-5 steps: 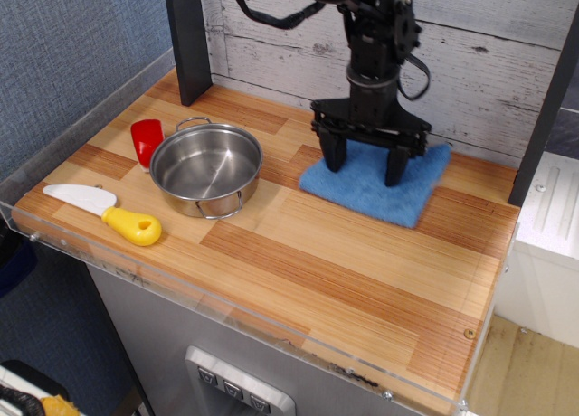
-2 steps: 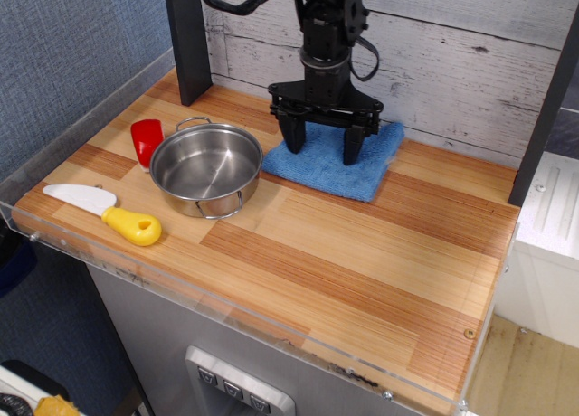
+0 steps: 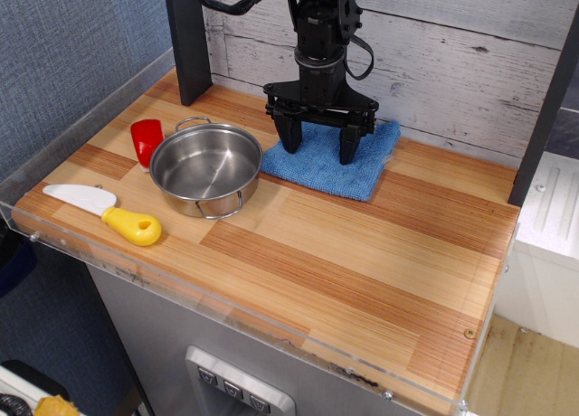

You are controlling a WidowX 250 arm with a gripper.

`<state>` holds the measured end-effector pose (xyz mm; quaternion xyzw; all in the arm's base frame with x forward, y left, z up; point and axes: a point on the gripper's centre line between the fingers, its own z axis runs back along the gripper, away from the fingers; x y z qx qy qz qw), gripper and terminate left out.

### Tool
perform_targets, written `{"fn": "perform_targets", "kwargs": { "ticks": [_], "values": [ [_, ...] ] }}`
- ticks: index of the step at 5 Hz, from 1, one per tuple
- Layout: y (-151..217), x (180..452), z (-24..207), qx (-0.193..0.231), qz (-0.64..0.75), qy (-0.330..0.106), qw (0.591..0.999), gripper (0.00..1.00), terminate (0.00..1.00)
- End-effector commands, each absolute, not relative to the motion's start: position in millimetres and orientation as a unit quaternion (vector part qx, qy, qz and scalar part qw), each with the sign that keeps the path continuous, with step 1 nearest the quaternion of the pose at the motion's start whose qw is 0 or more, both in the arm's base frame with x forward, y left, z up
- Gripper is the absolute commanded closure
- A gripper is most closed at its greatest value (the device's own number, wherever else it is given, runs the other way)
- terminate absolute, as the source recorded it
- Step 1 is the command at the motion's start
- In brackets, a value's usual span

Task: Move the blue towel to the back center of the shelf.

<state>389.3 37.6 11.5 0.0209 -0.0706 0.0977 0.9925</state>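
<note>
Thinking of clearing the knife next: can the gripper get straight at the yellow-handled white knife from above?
Probably yes. The yellow-handled white plastic knife lies flat and uncovered near the front left edge, apart from the steel pot.

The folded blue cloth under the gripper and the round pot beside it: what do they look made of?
The folded blue cloth looks like terry or a similar soft fabric: a matte, nubby surface with soft edges. The round silver pot looks like stainless steel, going by its shiny, brushed grey interior and bright reflective rim and handles.
</note>
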Motion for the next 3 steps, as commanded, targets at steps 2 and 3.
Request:
{"fn": "perform_targets", "kwargs": {
  "ticks": [2,3],
  "values": [
    [44,382,67,-0.037,0.113,-0.132,0.984,0.00,0.00],
    [39,378,90,-0.047,0.108,-0.149,0.982,0.00,0.00]
  ]
}}
